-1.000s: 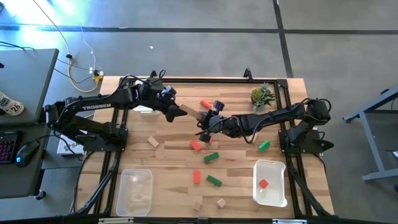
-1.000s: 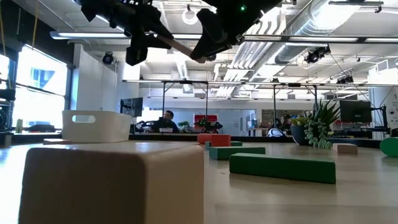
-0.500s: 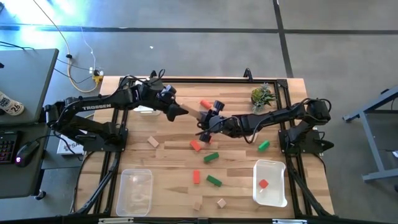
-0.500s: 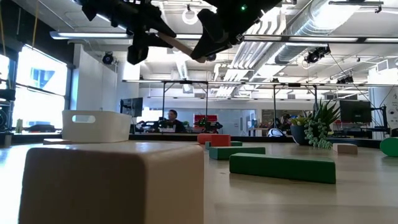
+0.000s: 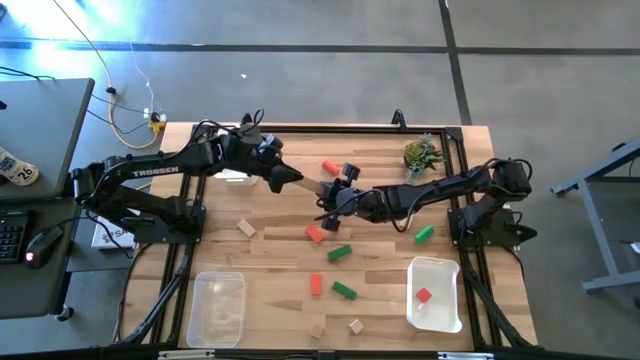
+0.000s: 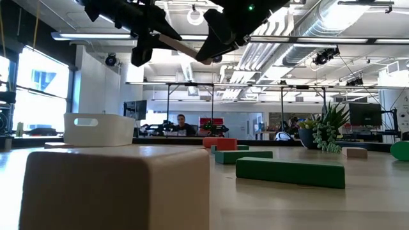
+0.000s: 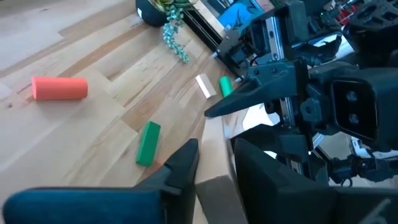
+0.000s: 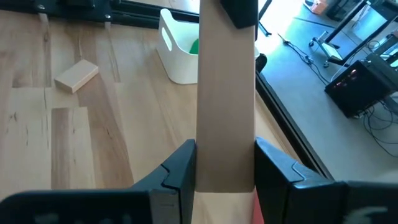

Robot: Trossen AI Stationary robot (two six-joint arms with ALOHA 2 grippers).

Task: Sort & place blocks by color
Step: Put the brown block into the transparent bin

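spanning both end effectors, a long plain tan bar (image 8: 226, 93)

Mid-surface airspace blocked: left gripper (image 5: 290, 179) and right gripper (image 5: 328, 192) both clamped on one tan bar (image 5: 311, 186), raised above the surface (image 5: 280, 250). Beneath and just beside, red block (image 5: 315, 234) and green bar (image 5: 339, 252). Open wood between tan block (image 5: 246, 228) and clear tray (image 5: 219, 308). Potted plant (image 5: 421, 154) crowding the far corner.

Tan bar (image 8: 226, 99) between gripper (image 8: 225, 168) fingers
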